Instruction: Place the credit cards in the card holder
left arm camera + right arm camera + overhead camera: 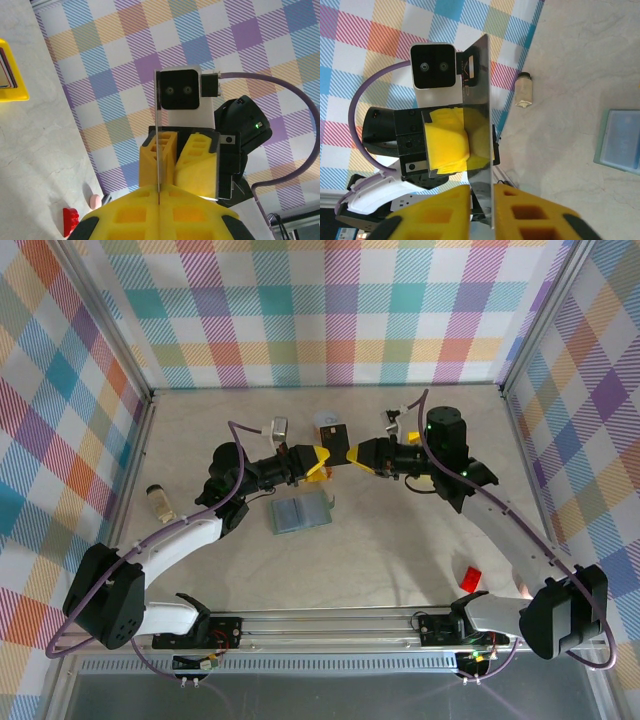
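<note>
Flat on the tbl: card holder [300, 512], sage grey-green, w/ a blue card [624, 137] on it. Slotted in or just laid on top, can't tell.

Just beyond card holder's far edge, raised off the tbl: left gripper [322, 462] & right gripper [352, 453], tip to tip, yellow fingers facing each other.

Pinched tight btwn left gripper's pads: a grey card [479, 85], shiny, held level, sticking out toward the right gripper. Straddled at its other end by right gripper's jaws, w/ one pad [502, 200] against it and a slim dark gap on the other side. Firm hold or not, can't tell.

Well left of card holder, near the side wall: small pale bottle-like thing [157, 500].

Right of card holder, nearer the arm bases: small red block [468, 577].

Beyond card holder, past the grippers: small white item [278, 427] & a brown-and-white one [330, 427], both too small to name.

At the edge of left wrist view: yellow tray [12, 92]; pos. vs card holder unclear.
</note>
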You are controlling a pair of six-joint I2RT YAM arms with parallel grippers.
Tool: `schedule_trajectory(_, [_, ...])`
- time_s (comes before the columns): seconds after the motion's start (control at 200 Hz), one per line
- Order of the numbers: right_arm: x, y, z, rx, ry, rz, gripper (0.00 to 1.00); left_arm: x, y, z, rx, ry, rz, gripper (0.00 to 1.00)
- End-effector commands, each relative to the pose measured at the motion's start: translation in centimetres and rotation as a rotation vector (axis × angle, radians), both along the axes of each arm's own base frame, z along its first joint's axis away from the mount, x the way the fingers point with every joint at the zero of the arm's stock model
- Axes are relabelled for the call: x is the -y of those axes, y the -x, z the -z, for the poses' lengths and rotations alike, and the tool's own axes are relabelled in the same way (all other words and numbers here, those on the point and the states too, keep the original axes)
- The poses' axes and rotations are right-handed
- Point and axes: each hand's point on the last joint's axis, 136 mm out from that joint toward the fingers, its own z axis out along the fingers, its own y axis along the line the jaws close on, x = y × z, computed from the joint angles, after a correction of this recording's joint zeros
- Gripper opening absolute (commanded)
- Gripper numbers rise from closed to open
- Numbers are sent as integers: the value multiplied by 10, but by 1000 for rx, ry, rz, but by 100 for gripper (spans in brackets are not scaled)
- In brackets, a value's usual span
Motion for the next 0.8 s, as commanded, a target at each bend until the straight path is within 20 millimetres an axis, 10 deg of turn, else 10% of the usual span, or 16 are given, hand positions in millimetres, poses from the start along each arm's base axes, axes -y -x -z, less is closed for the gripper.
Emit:
schedule_trajectory(0.0, [-4, 6, -9, 43, -31, -43, 7, -2, 7, -15, 50, 34, 0, 0])
schedule_trajectory(0.09, [-3, 3, -7, 44, -19, -19, 0, -3, 7, -11, 38, 27, -2, 5])
schedule_trajectory(0.185, [1, -1, 0, 53, 19, 20, 0, -20, 2, -6, 10, 6, -24, 71])
schedule_trajectory(0.23, [4, -3, 6, 56, 43, 42, 0, -37, -2, 0, -11, -11, -69, 85])
schedule_trajectory(0.415, [8, -4, 33, 101, 60, 72, 0, -83, 4, 45, -101, -262, -132, 100])
schedule_trajectory(0.795, [-12, 6, 117, 105, 221, 79, 0, -120, 13, 127, -232, -515, -204, 97])
